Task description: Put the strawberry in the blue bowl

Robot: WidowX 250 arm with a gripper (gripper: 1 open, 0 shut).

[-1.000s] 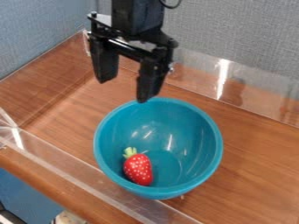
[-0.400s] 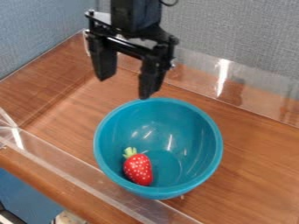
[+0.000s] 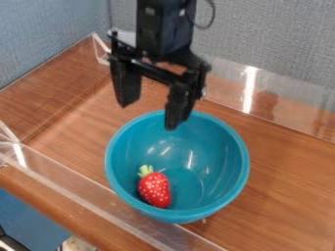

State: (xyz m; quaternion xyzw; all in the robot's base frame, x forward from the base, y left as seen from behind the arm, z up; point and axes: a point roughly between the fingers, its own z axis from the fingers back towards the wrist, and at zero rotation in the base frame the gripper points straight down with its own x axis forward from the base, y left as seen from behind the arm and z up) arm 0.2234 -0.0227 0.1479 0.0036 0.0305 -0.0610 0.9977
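Camera view: strawberry [image 3: 155, 186] lies at the blue bowl's [image 3: 225, 191] seven o'clock; end effector [image 3: 155, 103], wide and empty, hangs above. Task looks finished; withdrawal remains.

Single view, raised off the near edge of the bench [image 3: 53, 108], angled down and across toward the far wall. Close in: bench corner to corner, arm cropped at top.

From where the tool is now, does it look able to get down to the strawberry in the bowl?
Probably yes. The tool hangs open above the bowl's far rim, pointing down, and the strawberry lies uncovered against the near wall. Nothing is between them, though the wall close beside it may crowd one finger.
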